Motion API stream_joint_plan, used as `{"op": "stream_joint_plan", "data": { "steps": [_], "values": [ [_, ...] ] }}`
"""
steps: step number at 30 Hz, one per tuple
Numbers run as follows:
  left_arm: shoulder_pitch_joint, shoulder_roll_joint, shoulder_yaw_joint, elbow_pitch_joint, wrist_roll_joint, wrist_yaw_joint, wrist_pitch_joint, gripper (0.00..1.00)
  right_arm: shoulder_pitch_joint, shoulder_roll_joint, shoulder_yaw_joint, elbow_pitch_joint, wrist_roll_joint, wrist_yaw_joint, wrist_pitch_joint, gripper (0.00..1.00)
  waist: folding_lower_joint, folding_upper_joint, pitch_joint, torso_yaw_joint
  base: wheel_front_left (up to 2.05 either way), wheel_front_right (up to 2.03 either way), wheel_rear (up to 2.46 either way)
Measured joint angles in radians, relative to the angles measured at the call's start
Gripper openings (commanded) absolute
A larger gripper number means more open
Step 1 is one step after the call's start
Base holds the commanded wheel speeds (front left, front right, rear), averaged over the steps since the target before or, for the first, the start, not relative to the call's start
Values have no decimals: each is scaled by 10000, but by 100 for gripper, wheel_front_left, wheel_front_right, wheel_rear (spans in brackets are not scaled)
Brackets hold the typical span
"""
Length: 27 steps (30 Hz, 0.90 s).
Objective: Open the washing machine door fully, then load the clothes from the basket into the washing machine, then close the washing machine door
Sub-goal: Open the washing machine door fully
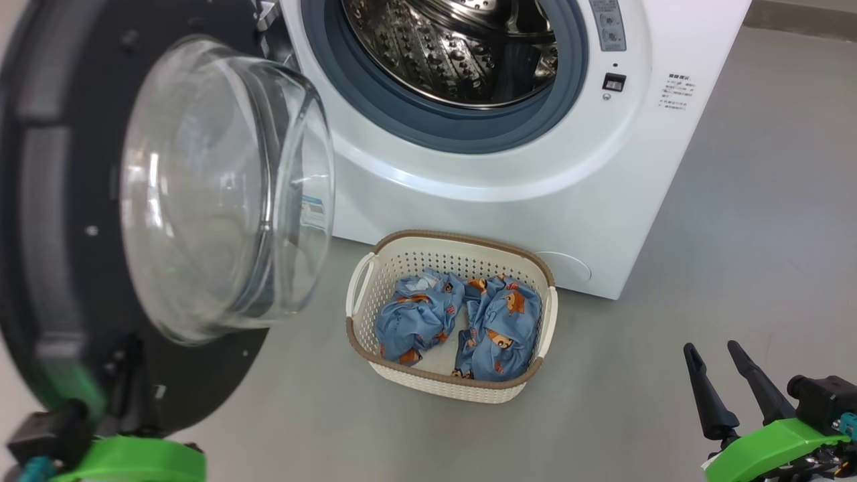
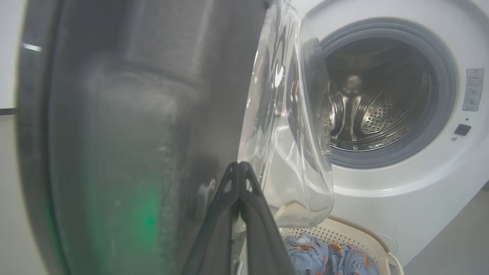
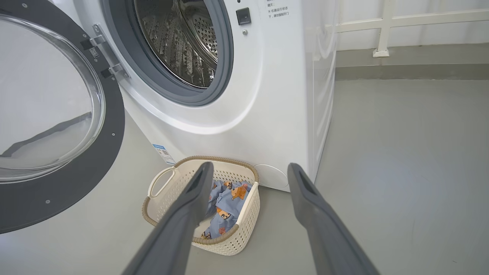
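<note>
Door (image 1: 40, 201) at 9 o'clock: left gripper (image 2: 238, 167), pressed together at its inner face, should push steadily outward; right gripper (image 1: 711, 348) spread at 4 o'clock.

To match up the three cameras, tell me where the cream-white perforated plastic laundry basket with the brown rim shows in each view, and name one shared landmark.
Head view: the cream-white perforated basket sits lower centre.
Left wrist view: the basket is at the bottom edge, right of centre, partly cut off.
Right wrist view: the basket is lower centre-left.
Shared landmark: the steel perforated drum, above the basket in every view.
</note>
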Motion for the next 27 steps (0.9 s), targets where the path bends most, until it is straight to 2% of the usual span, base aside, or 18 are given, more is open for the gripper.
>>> {"op": "stream_joint_plan", "data": {
  "steps": [10,20,27],
  "values": [
    [-870,558,917,840,4,25,0,0,-23,-86,48,-38,0,0,0,100,0,0,275,-28,0,0,0],
    [-1711,815,1772,1649,393,109,0,0,-392,-209,136,-40,-2,0,0,100,0,0,602,-82,0,0,0],
    [-2511,1057,2510,2560,673,-96,-2,0,-784,-384,261,-46,-192,0,0,100,0,0,981,-149,0,0,0]
  ]
}}
